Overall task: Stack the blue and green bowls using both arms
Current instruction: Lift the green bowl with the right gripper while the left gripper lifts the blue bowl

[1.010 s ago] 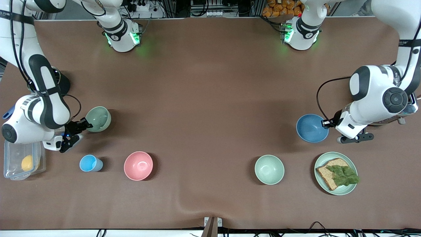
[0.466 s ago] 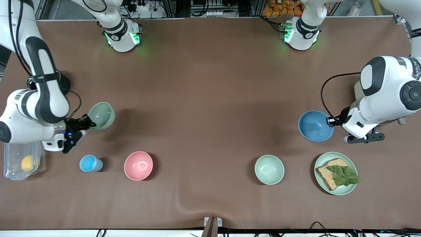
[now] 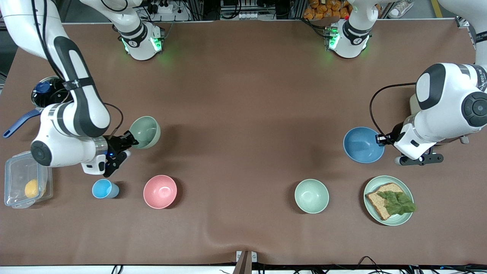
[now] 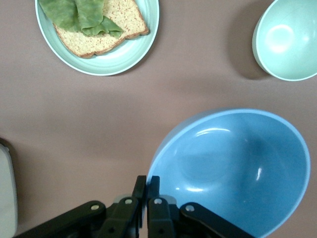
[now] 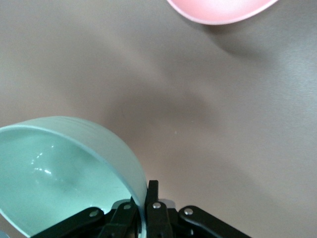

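Observation:
My right gripper (image 3: 128, 140) is shut on the rim of the green bowl (image 3: 145, 132) and holds it tilted in the air, above the table toward the right arm's end. In the right wrist view the green bowl (image 5: 64, 168) fills the corner beside my fingers (image 5: 151, 191). My left gripper (image 3: 380, 139) is shut on the rim of the blue bowl (image 3: 362, 145), held well above the table toward the left arm's end. In the left wrist view the blue bowl (image 4: 233, 168) sits beside my fingers (image 4: 140, 188).
A pink bowl (image 3: 160, 191) and a small light-blue cup (image 3: 104, 188) lie nearer the camera than the green bowl. A pale mint bowl (image 3: 311, 196) and a mint plate (image 3: 406, 218) with bread lie nearer than the blue bowl. A clear box (image 3: 23, 183) and a dark pot (image 3: 47, 92) stand at the right arm's end.
My right gripper has lifted the green bowl and carried it toward the table's middle. My left gripper has raised the blue bowl slightly; it has barely shifted.

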Motion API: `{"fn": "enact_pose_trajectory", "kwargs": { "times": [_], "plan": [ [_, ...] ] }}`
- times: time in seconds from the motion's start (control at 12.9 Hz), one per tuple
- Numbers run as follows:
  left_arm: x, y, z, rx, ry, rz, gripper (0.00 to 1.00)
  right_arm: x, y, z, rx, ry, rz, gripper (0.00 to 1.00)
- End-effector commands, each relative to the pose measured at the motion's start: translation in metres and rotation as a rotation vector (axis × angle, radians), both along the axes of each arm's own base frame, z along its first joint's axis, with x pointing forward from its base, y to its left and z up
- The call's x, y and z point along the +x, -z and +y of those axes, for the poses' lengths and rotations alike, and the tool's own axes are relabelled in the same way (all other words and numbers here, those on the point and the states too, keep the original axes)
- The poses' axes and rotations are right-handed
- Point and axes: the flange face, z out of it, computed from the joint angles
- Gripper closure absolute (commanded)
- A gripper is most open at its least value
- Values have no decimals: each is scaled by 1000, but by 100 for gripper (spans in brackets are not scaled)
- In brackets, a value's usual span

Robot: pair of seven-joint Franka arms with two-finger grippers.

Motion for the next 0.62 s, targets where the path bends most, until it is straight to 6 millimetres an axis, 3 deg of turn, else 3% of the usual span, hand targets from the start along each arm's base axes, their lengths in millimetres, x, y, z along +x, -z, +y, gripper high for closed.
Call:
{"fn": "enact_pose_trajectory", "kwargs": {
  "times": [0.0, 0.31, 0.47, 0.54],
  "plan": [
    [-3, -9, -4, 5, 33, 3, 100, -6, -16, 5, -1, 44, 17, 100],
    [-3, -10, -9, 10, 41, 1, 100, -14, -26, 66, -49, 114, 45, 100],
    [-2, -13, -13, 16, 43, -6, 100, -15, -25, 68, -50, 114, 49, 100],
    [-2, -15, -14, 15, 46, -9, 100, -18, -26, 87, -56, 105, 44, 100]
  ]
}}
